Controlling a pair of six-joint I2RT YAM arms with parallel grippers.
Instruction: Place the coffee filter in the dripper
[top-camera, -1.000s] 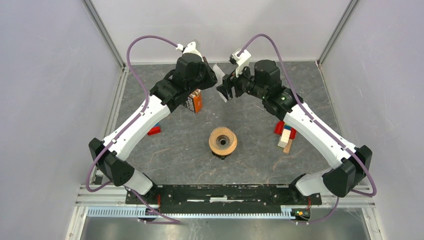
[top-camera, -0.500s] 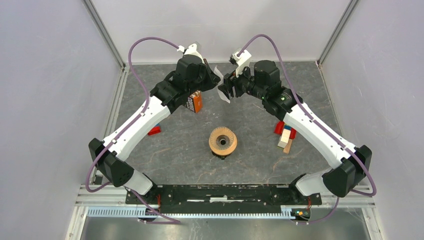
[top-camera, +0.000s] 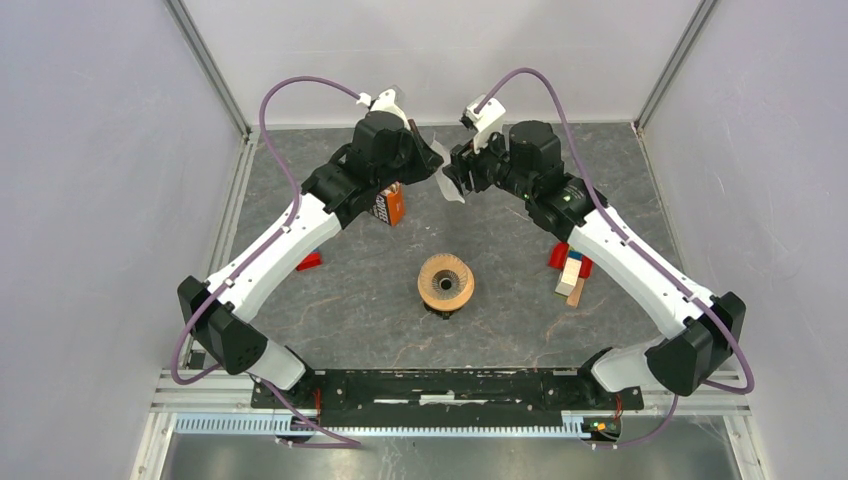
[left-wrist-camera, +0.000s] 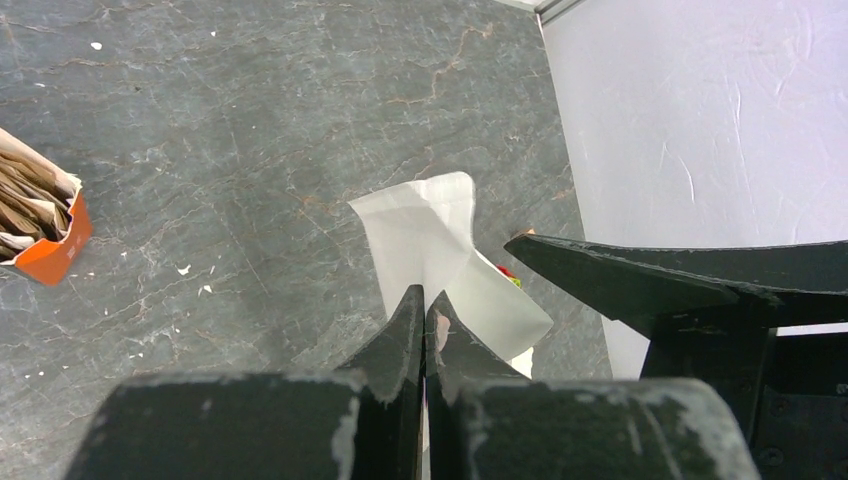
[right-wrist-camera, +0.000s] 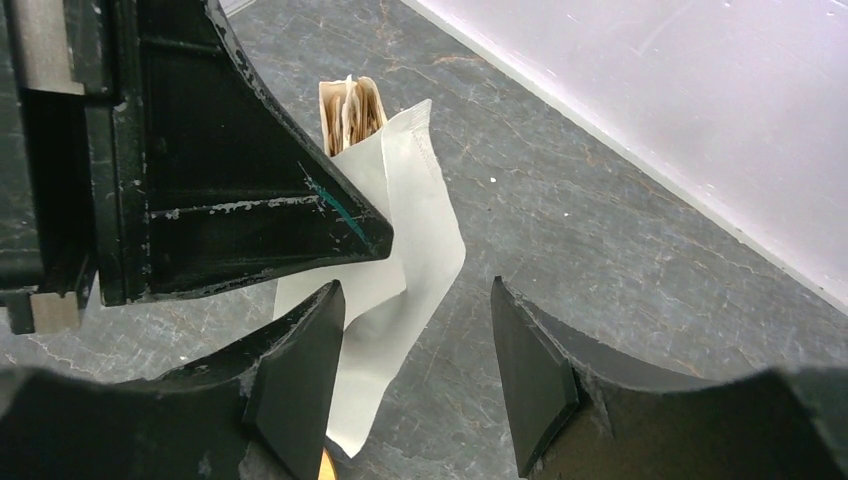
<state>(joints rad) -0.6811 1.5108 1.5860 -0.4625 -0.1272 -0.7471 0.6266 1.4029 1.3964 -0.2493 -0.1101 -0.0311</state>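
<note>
The dripper (top-camera: 446, 283) stands on the grey table (top-camera: 500, 330) near its middle, closest to the arm bases. Its tan wooden ring and ribbed cone face up and nothing is inside it. A red block (top-camera: 309, 262) lies well apart from it at about 10 o'clock. A small stack of blocks (top-camera: 571, 270), red, white and tan, sits at about 3 o'clock.

Farther out, at about 11 o'clock from the dripper, an orange box (top-camera: 392, 206) stands on the table beside the left arm. The left wrist view shows brown papers packed in it.

Beyond that, at 12 o'clock from the dripper and well apart from it, the two arms meet above the far part of the table. The left gripper (left-wrist-camera: 425, 295) has its jaws pressed together on the coffee filter (left-wrist-camera: 430, 225), a white folded paper held off the table and fanning out past the fingertips. The right gripper (right-wrist-camera: 415, 288) faces it from the 3 o'clock side with its jaws spread. In the right wrist view the lower part of the filter hangs between them, close to the left-hand finger (right-wrist-camera: 300, 380). Whether it touches that finger cannot be told. The other finger (right-wrist-camera: 530, 370) is clear of the paper.
</note>
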